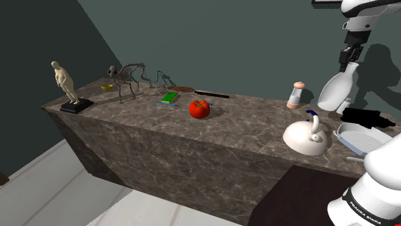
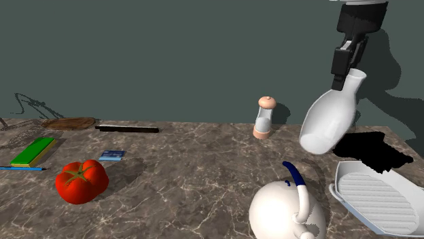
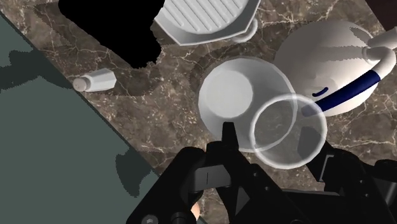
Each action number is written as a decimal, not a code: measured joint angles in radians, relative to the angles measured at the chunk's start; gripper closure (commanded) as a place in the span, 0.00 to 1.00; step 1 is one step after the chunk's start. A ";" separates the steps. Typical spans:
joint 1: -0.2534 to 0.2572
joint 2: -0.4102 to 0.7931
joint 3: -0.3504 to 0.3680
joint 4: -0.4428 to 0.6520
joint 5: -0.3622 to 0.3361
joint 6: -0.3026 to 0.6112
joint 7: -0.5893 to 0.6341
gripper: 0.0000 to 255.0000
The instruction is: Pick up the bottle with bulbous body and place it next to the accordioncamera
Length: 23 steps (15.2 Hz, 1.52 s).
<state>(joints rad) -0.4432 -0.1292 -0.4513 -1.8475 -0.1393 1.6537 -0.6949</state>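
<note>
Count on the brown marbled counter (image 1: 160, 138), 1 of each:
- white bottle (image 2: 329, 119) with bulbous body
- white kettle (image 2: 282, 210) with a blue handle
- white ribbed dish (image 2: 377, 197)
- small grinder (image 2: 263, 117) with a peach top
- red tomato (image 2: 81, 181)
- green block (image 2: 32, 151)
- blue pencil (image 2: 20, 168)
- blue card (image 2: 112, 155)
- black bar (image 2: 127, 127)
- brown flat plate (image 2: 68, 123)
- all-black object (image 2: 370, 151) (no surface detail to tell it by)

At the far end in the shoulder view, again 1 each: pale statuette (image 1: 64, 83) on a black base, animal skeleton (image 1: 132, 78), small yellow bowl (image 1: 106, 86).

Gripper (image 2: 343, 76): the 2 black fingers are clamped on the bottle's neck. The wrist view looks down past the clear mouth ring, which sits between them.

Bottle position: it hangs tilted from the gripper, with its body swung toward the second exterior view's left and its base apparently clear of the counter. In that view it sits between the grinder and the all-black object, behind the kettle. In the wrist view its body overlaps the kettle's edge.

Containers:
- dish: bare ribbed floor, just beside the all-black object
- bottle: contents cannot be told
- kettle: closed, inside hidden
- yellow bowl: too small to read
</note>
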 measured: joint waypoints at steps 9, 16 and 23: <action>-0.003 -0.002 -0.005 -0.123 -0.004 0.121 0.010 1.00; -0.006 0.014 -0.011 -0.202 -0.002 0.215 0.011 1.00; -0.009 0.040 -0.017 -0.274 0.004 0.311 0.012 1.00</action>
<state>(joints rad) -0.4519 -0.0893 -0.4688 -2.1218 -0.1355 1.9644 -0.6833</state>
